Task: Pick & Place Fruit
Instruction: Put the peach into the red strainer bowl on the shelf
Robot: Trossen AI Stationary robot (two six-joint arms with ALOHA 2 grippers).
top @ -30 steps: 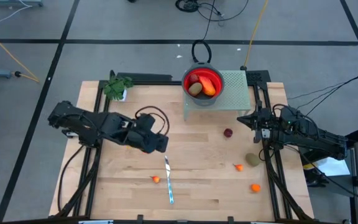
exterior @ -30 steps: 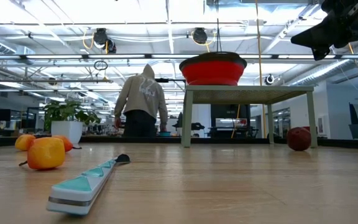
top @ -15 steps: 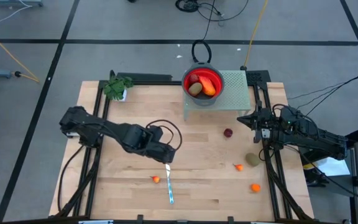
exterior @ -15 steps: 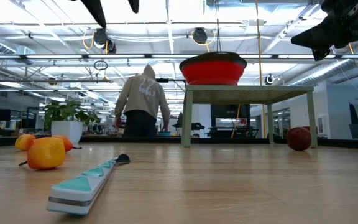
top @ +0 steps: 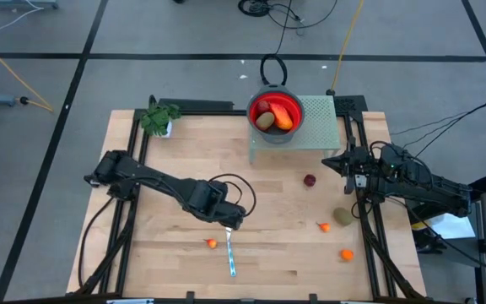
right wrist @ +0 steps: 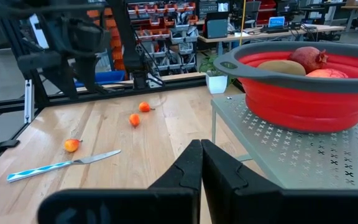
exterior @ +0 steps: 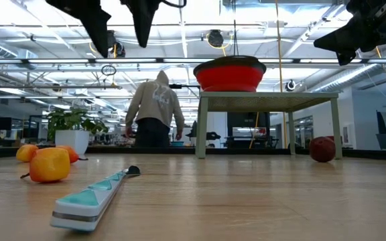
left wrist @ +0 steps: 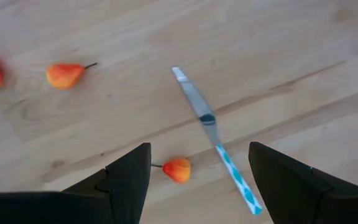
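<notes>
Left gripper [left wrist: 194, 180] with dark fingers spread wide above a small glossy orange fruit [left wrist: 176, 169] on pale wood-grain table [top: 277, 253], beside slim silver knife [left wrist: 210, 134], right gripper [right wrist: 201, 163] pressed closed near perforated stand [right wrist: 303, 155], round red bowl [top: 275, 110] holding more fruit.

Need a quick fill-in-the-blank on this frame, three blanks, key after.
1. The left end effector hangs over the knife with its fingers ____.
2. The red bowl sits on a small green ____.
3. The right end effector has its fingers ____.

Missing words: open; stand; shut
</notes>
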